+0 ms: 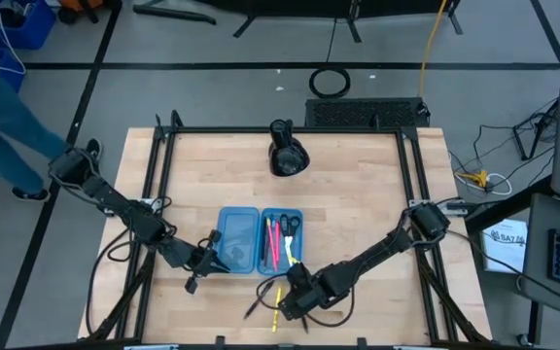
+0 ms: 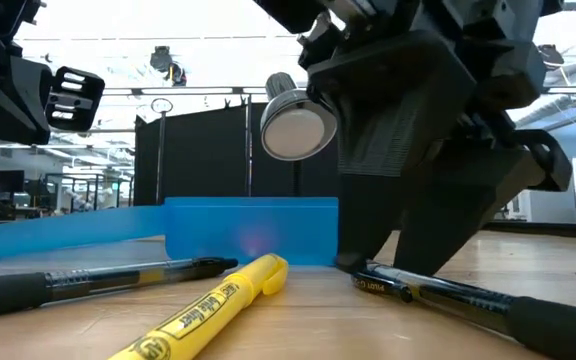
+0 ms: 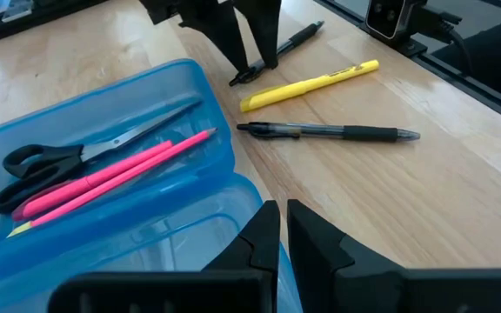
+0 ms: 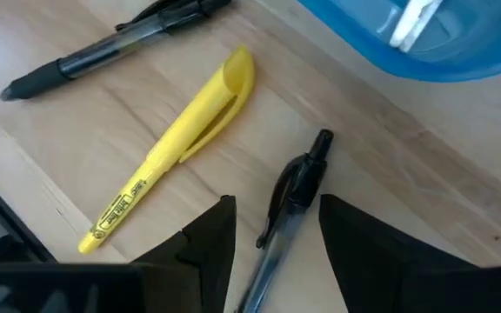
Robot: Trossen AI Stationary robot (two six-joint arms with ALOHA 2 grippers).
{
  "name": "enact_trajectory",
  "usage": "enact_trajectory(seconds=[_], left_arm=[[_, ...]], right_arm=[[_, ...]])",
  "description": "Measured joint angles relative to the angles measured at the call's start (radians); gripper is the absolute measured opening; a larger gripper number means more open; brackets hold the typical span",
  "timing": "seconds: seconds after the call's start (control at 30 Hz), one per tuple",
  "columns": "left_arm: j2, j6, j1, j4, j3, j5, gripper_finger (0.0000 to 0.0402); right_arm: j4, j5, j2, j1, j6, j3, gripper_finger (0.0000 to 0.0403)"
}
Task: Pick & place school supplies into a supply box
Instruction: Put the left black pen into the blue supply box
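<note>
Packing status: scissors [image 3: 68, 156] and pink pens [image 3: 111, 178] lay in my supply box [image 1: 239, 243].
Left over: yellow highlighter [image 4: 177, 148], two black pens [image 4: 290, 204] on worktop [image 1: 358, 194].
Right claw [image 4: 277, 230]: apart, straddling one pen.
Left claw [image 3: 281, 230]: together.

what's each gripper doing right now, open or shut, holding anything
Left gripper: shut, holding nothing, by the blue supply box.
Right gripper: open, fingers straddling a black pen on the table, not yet gripped.

The open light-blue supply box [image 1: 239, 239] lies at the desk's centre. Its right half holds black-handled scissors [image 3: 76, 155] and pink pens [image 3: 116, 174]. At its 5 o'clock a yellow highlighter [image 4: 174, 148] lies between two black pens [image 4: 290, 202] [image 3: 329, 132].
</note>
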Motion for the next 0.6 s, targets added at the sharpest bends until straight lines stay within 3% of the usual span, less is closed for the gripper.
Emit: enact_trajectory(seconds=[0.2,0.6], left_arm=[[0.0,0.0,0.0,0.0,0.0,0.0,0.0031],[0.0,-0.02,0.0,-0.001,0.0,0.0,0.0031]], right_arm=[[-0.091,-0.057,-0.002,0.003,0.022,0.001,0.0157],[-0.171,-0.104,-0.004,0.005,0.01,0.001,0.0093]])
